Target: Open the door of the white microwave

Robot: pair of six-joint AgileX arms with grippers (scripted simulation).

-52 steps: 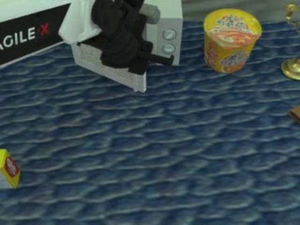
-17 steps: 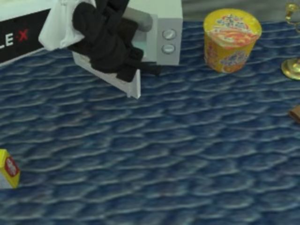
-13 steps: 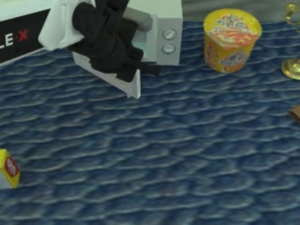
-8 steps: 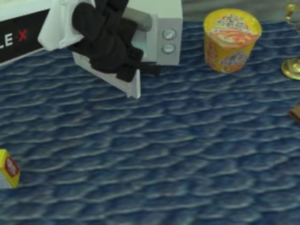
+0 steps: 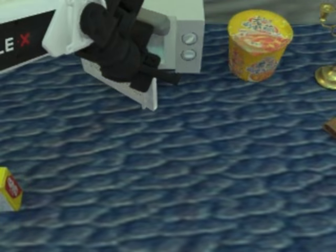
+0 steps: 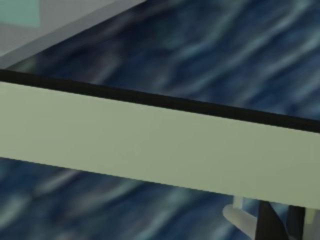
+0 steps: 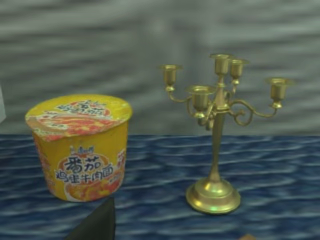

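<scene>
My left end effector (image 5: 157, 76) sat in the upper left of the top view, its black bulk draped over the door (image 5: 148, 95) of the white microwave (image 5: 184, 21), which stood at the far edge of the bench (image 5: 184, 173). The door was swung out at an angle, hinged on its left side, its free edge pointing down and to the right into the frame, so that a slice of pale teal cavity showed between it and the knob panel. I judged the arm was placed there because the free edge is where a pull gives the most swing. I could not tell whether the fingers were clamped on that edge or merely hooked behind it; the arm's body hid them from above, and the left wrist view showed only the door's pale edge (image 6: 160, 145) running across the frame over blue cloth. By my reckoning the opening was done, with no more arc left to pull. My right arm was parked out of the top view; its wrist camera looked at the yellow noodle cup (image 7: 80, 147) and a brass candelabra (image 7: 217, 130), well clear of the work, and I could not tell the state of its fingers either
</scene>
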